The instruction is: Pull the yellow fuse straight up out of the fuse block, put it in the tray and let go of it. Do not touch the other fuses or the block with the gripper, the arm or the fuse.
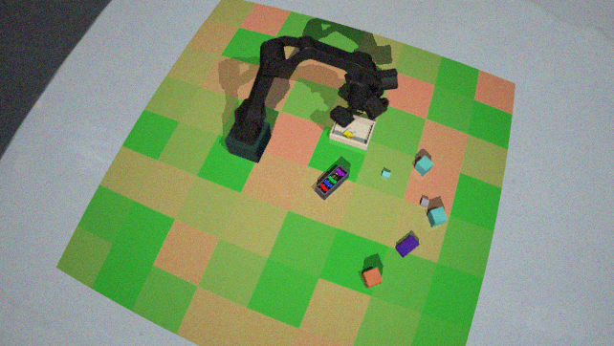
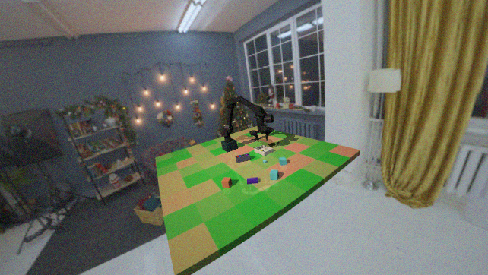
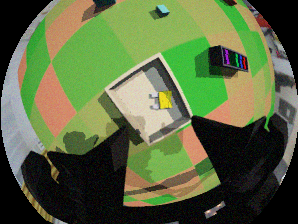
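Note:
The yellow fuse (image 1: 348,134) (image 3: 165,99) lies on its side on the floor of the white tray (image 1: 349,143) (image 2: 262,153) (image 3: 132,102), its two metal prongs showing in the wrist view. My gripper (image 1: 361,118) (image 2: 262,140) (image 3: 161,124) is open above the tray, its fingers wide apart, with nothing between them. The dark fuse block (image 1: 338,185) (image 2: 243,159) (image 3: 216,57) stands apart from the tray, with purple (image 1: 340,171), green (image 1: 332,180), blue (image 1: 328,183) and red (image 1: 324,188) fuses in it.
A small cyan cube (image 1: 385,173) (image 2: 264,162) (image 3: 162,10) lies near the tray. Farther off are two larger cyan blocks (image 1: 424,165) (image 1: 437,216), a small grey cube (image 1: 424,201), a purple block (image 1: 407,245) and an orange block (image 1: 372,277).

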